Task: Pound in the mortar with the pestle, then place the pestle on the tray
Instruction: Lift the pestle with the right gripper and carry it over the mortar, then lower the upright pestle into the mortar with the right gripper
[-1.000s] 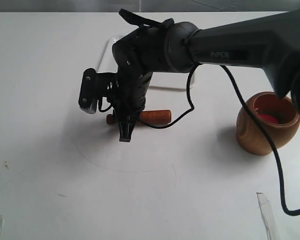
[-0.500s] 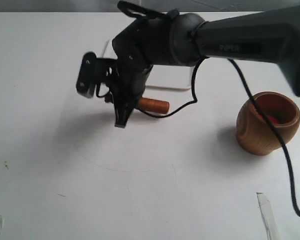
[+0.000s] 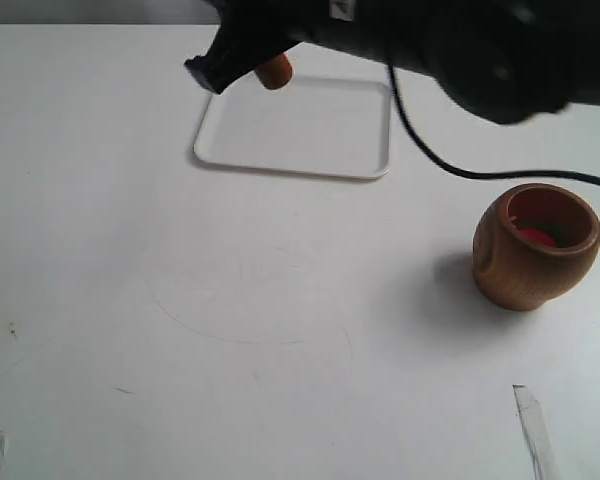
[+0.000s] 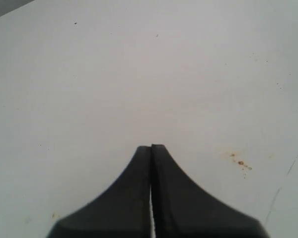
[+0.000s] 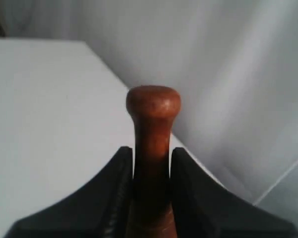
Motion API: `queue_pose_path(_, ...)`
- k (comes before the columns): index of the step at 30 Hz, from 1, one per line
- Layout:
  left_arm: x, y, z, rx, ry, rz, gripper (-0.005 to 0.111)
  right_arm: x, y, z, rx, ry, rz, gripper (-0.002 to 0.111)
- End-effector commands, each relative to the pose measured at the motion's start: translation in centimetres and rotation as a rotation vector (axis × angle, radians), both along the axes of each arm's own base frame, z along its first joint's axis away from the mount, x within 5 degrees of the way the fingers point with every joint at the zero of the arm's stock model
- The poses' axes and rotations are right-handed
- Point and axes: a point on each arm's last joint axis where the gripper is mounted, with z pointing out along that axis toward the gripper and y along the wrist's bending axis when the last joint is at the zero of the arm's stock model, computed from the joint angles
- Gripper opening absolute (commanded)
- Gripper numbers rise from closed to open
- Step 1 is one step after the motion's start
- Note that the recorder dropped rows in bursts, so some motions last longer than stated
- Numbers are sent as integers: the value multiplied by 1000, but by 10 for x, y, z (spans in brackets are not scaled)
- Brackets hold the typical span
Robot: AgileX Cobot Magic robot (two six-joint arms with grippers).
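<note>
My right gripper (image 5: 151, 153) is shut on the reddish-brown pestle (image 5: 153, 129), whose small knob sticks out past the fingertips. In the exterior view that gripper (image 3: 220, 62) is high at the top, so it only looks to be over the far left corner of the white tray (image 3: 325, 160), and only the pestle's thick end (image 3: 274, 70) shows below the black arm. The brown mortar (image 3: 535, 245) stands at the right with a red inside, well apart from the gripper. My left gripper (image 4: 151, 147) is shut on nothing above the bare table.
The right arm's black cable (image 3: 480, 170) runs from the arm toward the right edge, just behind the mortar. A strip of tape (image 3: 535, 430) lies at the near right of the white table (image 3: 180, 350).
The right gripper has lifted the pestle off the table and carried it straight up from in front of the tray. The mortar has not moved.
</note>
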Motion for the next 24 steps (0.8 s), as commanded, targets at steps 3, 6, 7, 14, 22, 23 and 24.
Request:
queue_pose_path(3, 0, -1, 0, -15, -4, -6, 0, -29, -74, 5, 279, -121, -96, 0)
queue_pose_path(6, 0, -1, 0, -15, -4, -6, 0, -48, -103, 0, 345, -152, -128, 0)
queue_pose_path(7, 0, -1, 0, -15, -4, -6, 0, -54, -113, -2, 389, -149, -155, 0)
queue_pose_path(14, 0, -1, 0, -15, -4, -6, 0, -92, -182, -41, 623, -177, -389, 0)
queue_pose_path(22, 0, -1, 0, -15, -4, -6, 0, -110, -216, -90, 559, -88, -546, 0)
queue_pose_path(23, 0, -1, 0, -15, -4, -6, 0, -110, -216, -90, 543, -100, -551, 0)
queue_pose_path(24, 0, -1, 0, -15, -4, -6, 0, -110, -216, -90, 531, -109, -551, 0)
